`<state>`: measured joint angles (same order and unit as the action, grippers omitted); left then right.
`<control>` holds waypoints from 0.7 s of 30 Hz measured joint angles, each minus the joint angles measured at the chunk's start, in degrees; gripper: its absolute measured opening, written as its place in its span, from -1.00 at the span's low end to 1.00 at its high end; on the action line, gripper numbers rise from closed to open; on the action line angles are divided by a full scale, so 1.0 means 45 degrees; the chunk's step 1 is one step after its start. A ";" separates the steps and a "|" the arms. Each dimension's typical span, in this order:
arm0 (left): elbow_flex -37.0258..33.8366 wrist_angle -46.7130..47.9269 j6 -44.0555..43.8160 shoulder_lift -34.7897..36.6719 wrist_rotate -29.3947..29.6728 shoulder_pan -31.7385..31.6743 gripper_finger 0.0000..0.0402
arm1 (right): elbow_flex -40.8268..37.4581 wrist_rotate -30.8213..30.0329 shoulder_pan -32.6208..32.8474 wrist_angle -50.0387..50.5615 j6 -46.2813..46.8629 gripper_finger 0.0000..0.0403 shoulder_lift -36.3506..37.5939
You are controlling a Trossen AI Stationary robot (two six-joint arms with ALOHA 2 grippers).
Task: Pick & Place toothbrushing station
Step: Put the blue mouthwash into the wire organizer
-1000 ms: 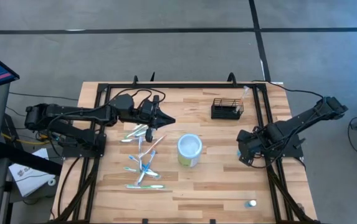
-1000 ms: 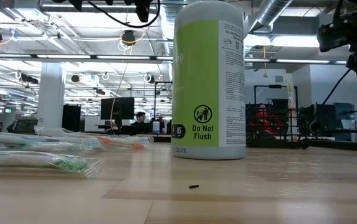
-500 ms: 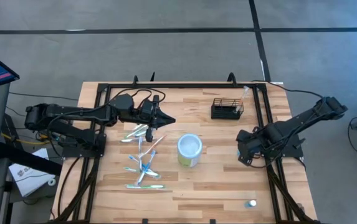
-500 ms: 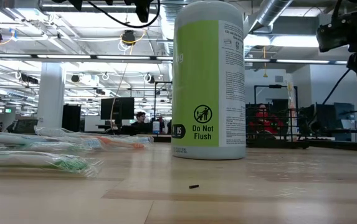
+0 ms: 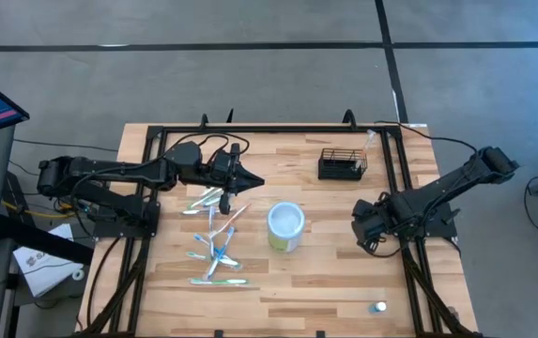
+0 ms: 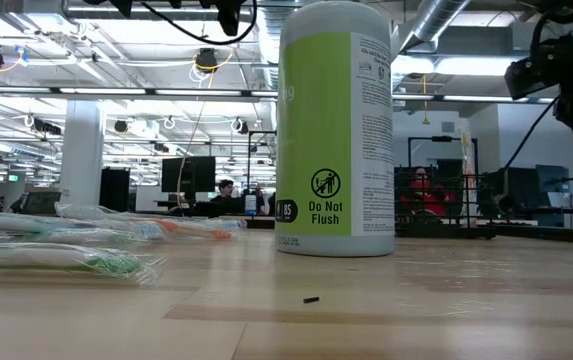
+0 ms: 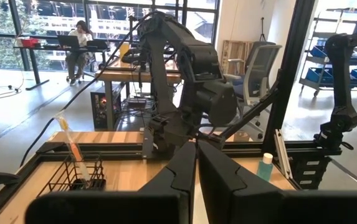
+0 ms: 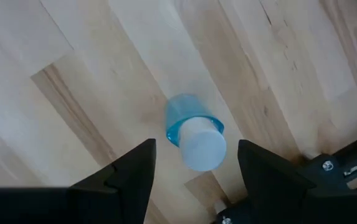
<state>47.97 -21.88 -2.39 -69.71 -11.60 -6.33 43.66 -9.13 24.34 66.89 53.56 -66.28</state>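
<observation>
Right gripper [image 8: 192, 163] over blue bottle [image 8: 194, 133] (fingers spread).

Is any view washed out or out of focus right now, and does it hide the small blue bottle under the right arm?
Right wrist view: evenly lit, the blue bottle sharp between the open right gripper fingers. Low view: bright ceiling lights behind, the near table soft, the bottle cut off at the picture's edge. High view: even light, soft shadows, the bottle hidden under the arm.

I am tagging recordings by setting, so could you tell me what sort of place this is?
Probably a robotics lab in an open-plan office or workshop: a pale wooden table framed by black metal rails, exposed ceiling ducts, and a person seated at a desk behind.
</observation>
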 joint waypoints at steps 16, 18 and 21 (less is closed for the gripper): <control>0.0000 0.0007 0.0000 0.0000 -0.0015 0.0000 -0.94 | 0.0002 -0.0214 -0.0010 -0.0067 0.0065 -0.04 -0.0033; 0.0000 0.0007 0.0000 0.0000 -0.0058 0.0000 -0.94 | 0.0005 -0.0198 -0.0010 -0.0067 0.0068 -0.15 -0.0033; 0.0000 0.0007 0.0000 0.0000 -0.0053 0.0000 -0.94 | 0.0005 -0.0185 -0.0010 -0.0067 0.0064 -0.35 -0.0033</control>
<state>47.97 -21.85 -2.39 -69.71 -11.84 -6.33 43.68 -9.96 24.29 66.59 53.85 -66.43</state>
